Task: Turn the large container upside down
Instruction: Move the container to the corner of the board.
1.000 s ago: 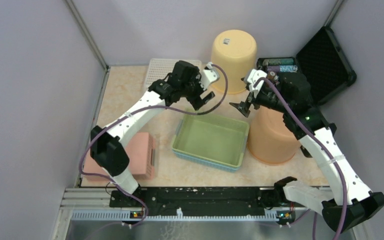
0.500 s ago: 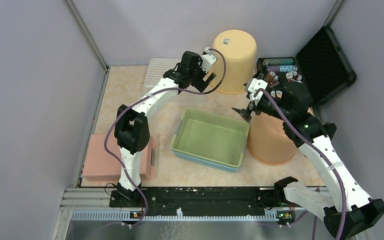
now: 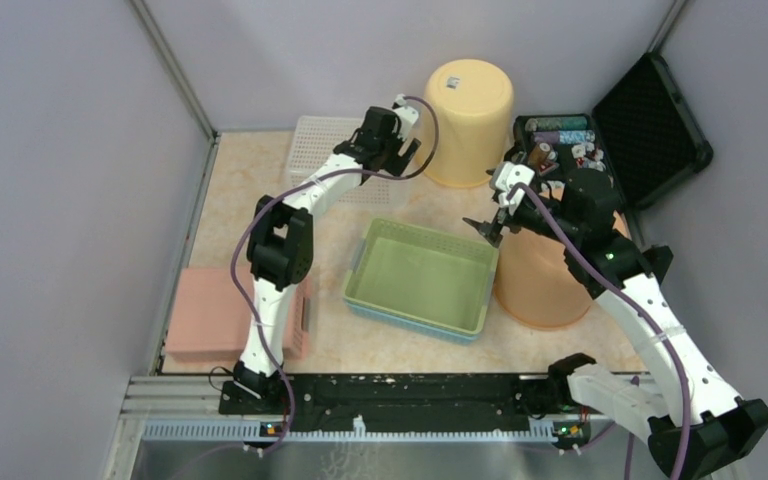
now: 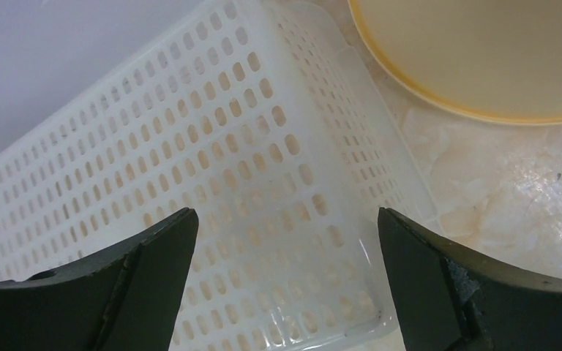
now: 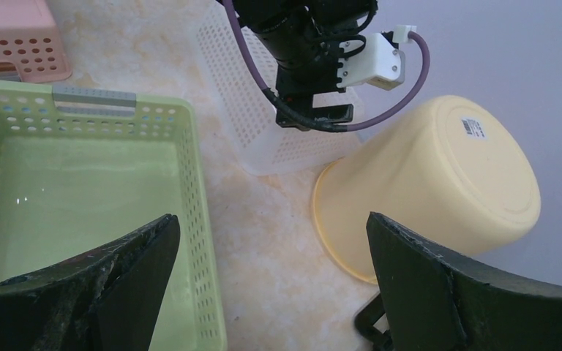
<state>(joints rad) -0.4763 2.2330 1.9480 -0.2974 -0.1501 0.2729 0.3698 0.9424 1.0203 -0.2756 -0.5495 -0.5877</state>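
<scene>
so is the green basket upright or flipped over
Upright. The green basket sits open side up, its empty floor and inner walls showing.

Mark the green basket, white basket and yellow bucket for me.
green basket (image 3: 415, 318), top view, near wall
white basket (image 4: 212, 168), left wrist view, perforated face
yellow bucket (image 5: 380, 190), right wrist view, side wall

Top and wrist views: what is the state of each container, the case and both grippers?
green basket, upright, empty
yellow bucket, upside down
orange bucket, top hidden by the arm, cannot tell
white basket, apparently upside down
pink basket, apparently upside down
black case, open
left gripper, open, holds nothing
right gripper, open, holds nothing
</scene>
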